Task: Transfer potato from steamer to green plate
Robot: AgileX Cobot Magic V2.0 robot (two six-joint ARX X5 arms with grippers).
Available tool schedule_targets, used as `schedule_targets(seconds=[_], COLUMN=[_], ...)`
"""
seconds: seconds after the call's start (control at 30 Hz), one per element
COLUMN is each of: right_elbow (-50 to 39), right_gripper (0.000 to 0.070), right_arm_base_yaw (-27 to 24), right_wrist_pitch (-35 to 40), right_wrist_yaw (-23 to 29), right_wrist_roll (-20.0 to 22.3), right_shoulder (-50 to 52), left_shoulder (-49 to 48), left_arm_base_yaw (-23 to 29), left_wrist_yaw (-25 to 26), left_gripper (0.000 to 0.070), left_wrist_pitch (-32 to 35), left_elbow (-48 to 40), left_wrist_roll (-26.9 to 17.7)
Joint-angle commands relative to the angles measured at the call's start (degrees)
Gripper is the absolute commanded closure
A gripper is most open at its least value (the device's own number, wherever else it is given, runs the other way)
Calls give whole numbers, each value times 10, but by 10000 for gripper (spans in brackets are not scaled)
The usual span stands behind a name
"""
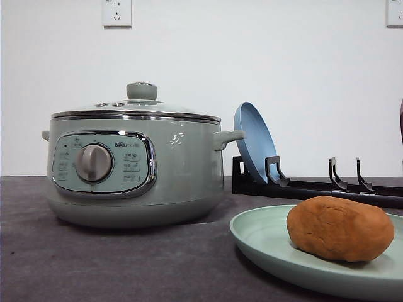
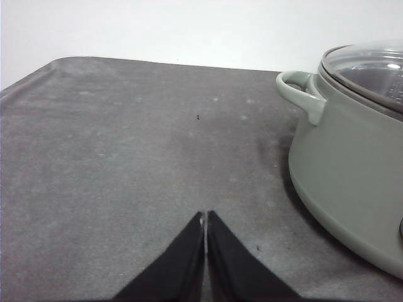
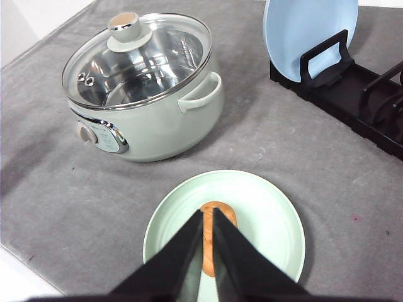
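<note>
Right claw (image 3: 208,212) hangs closed and empty above the potato (image 3: 217,217), which rests on the green plate (image 3: 264,207) beside the lidded steamer (image 3: 151,100), so the transfer looks finished.

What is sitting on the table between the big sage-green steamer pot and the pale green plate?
Nothing: in the right wrist view, only bare grey cloth lies between the steamer and the green plate.

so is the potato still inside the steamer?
No, the potato lies on the green plate, beside the lidded steamer.
</note>
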State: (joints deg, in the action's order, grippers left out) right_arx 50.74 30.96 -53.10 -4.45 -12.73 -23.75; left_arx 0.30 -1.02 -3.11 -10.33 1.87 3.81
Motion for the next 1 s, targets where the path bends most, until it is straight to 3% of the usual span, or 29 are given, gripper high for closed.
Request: schedule_targets(seconds=[0.0,0.6,0.73,0.83,0.97], right_elbow=[6,5,-30,-103,-231], right_gripper=[686,686,687,687,687], right_arm_base_yaw=[3,-3,-58,-121,-193], right_wrist_pitch=[7,8,49,130,262], right_wrist_yaw=[0,2,17,16,15], right_wrist_roll=[-3,-3,29,63,65], right_shoulder=[-1,4,21,54,116], left_shoulder=[-1,-1,-1,-1,-1], left_arm_base_yaw=[0,0,0,0,0], left_wrist_yaw=[-2,-2,-2,-2,-2], left_gripper=[700,700,700,700,700], left_wrist_pitch=[-4,-4,-4,-4,-4], left_elbow=[-12,-12,-12,-12,-12], left_wrist_roll=[-1,-1,-1,-1,-1])
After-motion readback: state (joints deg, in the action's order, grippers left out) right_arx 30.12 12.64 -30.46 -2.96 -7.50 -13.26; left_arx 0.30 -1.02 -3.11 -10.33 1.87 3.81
